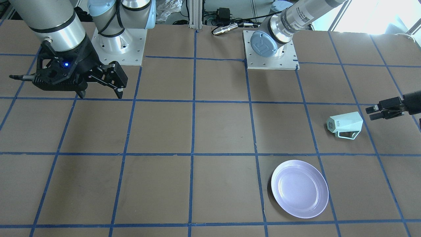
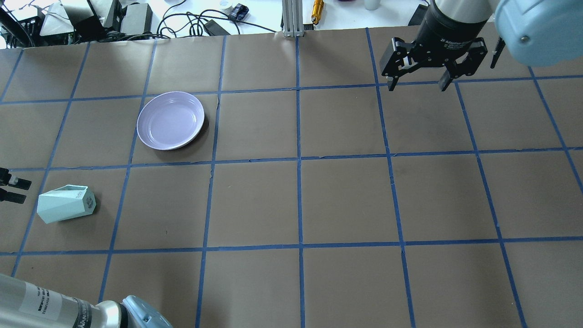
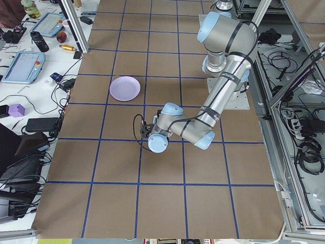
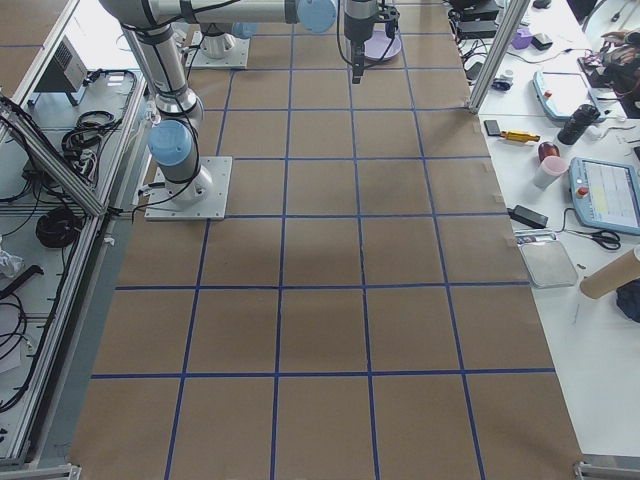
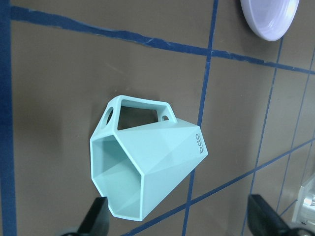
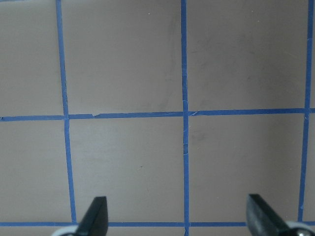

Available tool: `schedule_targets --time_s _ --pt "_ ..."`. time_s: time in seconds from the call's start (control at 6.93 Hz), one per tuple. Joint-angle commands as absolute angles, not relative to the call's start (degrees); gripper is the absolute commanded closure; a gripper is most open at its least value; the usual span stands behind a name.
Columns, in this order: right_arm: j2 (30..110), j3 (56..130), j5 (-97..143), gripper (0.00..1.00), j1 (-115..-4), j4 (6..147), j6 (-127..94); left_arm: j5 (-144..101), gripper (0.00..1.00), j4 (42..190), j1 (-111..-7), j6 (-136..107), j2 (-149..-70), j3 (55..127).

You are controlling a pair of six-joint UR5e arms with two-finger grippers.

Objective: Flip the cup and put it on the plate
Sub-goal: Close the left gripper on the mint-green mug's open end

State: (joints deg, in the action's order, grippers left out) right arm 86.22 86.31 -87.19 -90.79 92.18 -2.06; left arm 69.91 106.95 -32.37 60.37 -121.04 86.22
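Note:
The mint-green cup (image 1: 345,125) lies on its side on the brown table, lettered base toward the table's middle, open rim toward my left gripper (image 1: 373,112). In the overhead view the cup (image 2: 66,205) is at the far left. My left gripper (image 2: 18,190) is open, higher than the cup and a short gap from its rim. In the left wrist view the cup (image 5: 147,167) lies just ahead of the open fingers (image 5: 96,219), handle pointing up in that view. The lavender plate (image 1: 300,188) (image 2: 171,120) stands empty, about one grid square from the cup. My right gripper (image 2: 417,86) (image 1: 100,95) is open, empty and far away.
Blue tape lines divide the table into squares. The arms' base plates (image 1: 118,49) (image 1: 269,56) sit at the robot's side. An aluminium post (image 2: 291,18) and cables line the far edge. The right wrist view shows only bare table (image 6: 123,162).

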Motion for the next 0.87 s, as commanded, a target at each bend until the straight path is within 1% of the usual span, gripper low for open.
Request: schedule_targets --time_s 0.0,0.29,0.43,0.58,0.72 --pt "86.22 86.31 -87.10 0.00 -90.79 92.20 -2.02 67.33 0.00 109.85 -32.17 62.22 -123.91 86.22" --pt "86.22 86.31 -87.10 0.00 -90.79 92.20 -2.11 67.32 0.00 111.52 -32.17 63.28 -125.76 86.22" --pt "86.22 86.31 -87.10 0.00 -90.79 92.20 -2.11 67.32 0.03 113.62 -32.17 65.02 -126.64 86.13" --pt "86.22 86.31 -87.19 0.00 -90.79 92.20 -2.11 67.24 0.17 115.90 -32.17 67.65 -127.00 85.78" --pt "86.22 86.31 -87.10 0.00 -90.79 92.20 -2.11 67.24 0.42 116.54 -32.25 68.37 -127.44 85.69"
